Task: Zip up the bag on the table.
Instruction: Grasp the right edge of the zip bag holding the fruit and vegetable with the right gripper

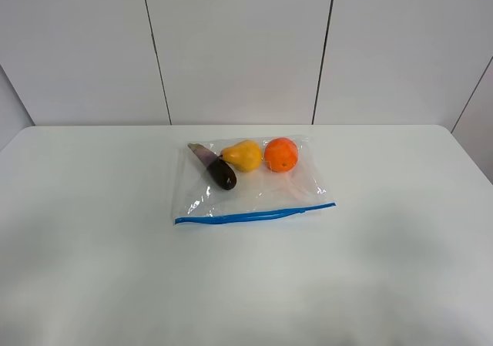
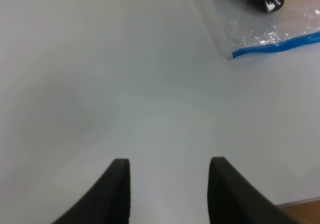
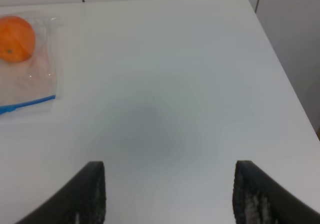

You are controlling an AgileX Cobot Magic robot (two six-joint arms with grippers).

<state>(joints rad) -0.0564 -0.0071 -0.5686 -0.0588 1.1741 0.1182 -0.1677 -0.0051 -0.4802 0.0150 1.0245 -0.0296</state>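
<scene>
The clear plastic bag (image 1: 250, 184) lies flat in the middle of the white table (image 1: 92, 230). Its blue zipper strip (image 1: 254, 215) runs along the near edge. Inside at the far end sit an orange (image 1: 281, 154), a yellow pear (image 1: 243, 156) and a dark eggplant (image 1: 217, 169). Neither arm shows in the exterior view. In the left wrist view my left gripper (image 2: 169, 176) is open over bare table, well short of the bag's left zipper corner (image 2: 240, 52). In the right wrist view my right gripper (image 3: 169, 181) is open wide, far from the bag's right corner (image 3: 30, 102) and the orange (image 3: 16, 38).
The table's far right corner (image 3: 245, 2) and right edge show in the right wrist view, with a grey wall behind. White wall panels (image 1: 239, 45) stand behind the table.
</scene>
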